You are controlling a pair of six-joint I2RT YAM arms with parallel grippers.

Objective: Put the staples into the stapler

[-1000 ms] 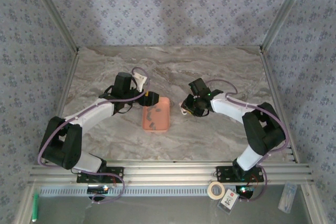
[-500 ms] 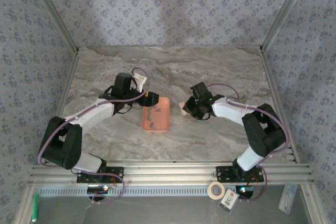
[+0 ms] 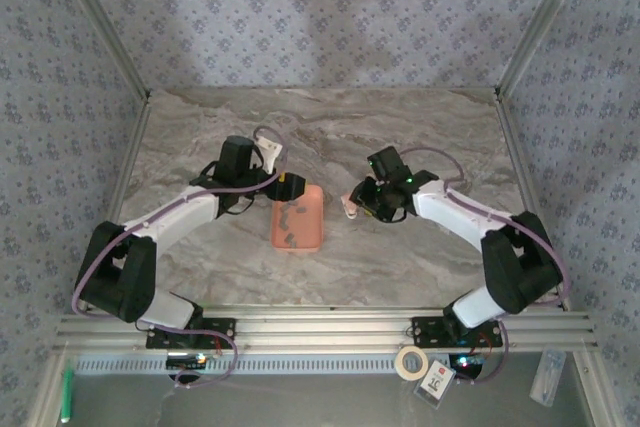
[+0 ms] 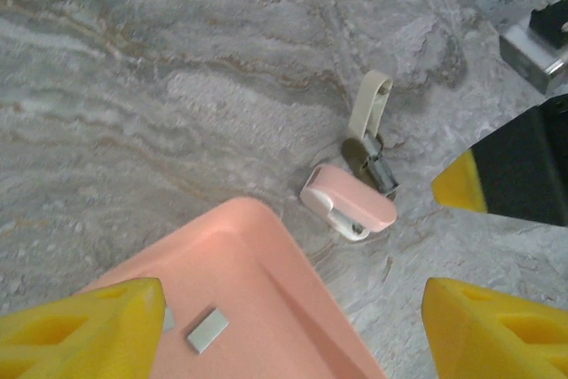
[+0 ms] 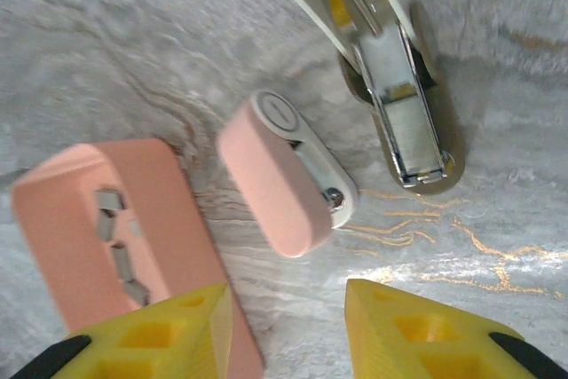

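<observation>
Marble-patterned table (image 3: 330, 127), wallpapered enclosure.
Item: salmon tray (image 3: 300, 225), mid-table; staples (image 5: 118, 250) lying loose inside it.
Item: stapler (image 5: 275, 185), hinged open, lying on the table just beside the tray at its 3 o'clock.
Left gripper (image 3: 288, 188): above the tray's 12 o'clock end, fingers wide apart, empty.
Right gripper (image 5: 286, 308): over the stapler, fingers parted, holding nothing.

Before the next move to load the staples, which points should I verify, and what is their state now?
1. Stapler swung open, magazine exposed: ok.
2. Staples lying in the tray: ok.
3. Left tool open and empty over the tray: ok.
4. Right tool open, holding nothing: ok.
5. Inside of the magazine free of other staples: cannot tell.
</observation>
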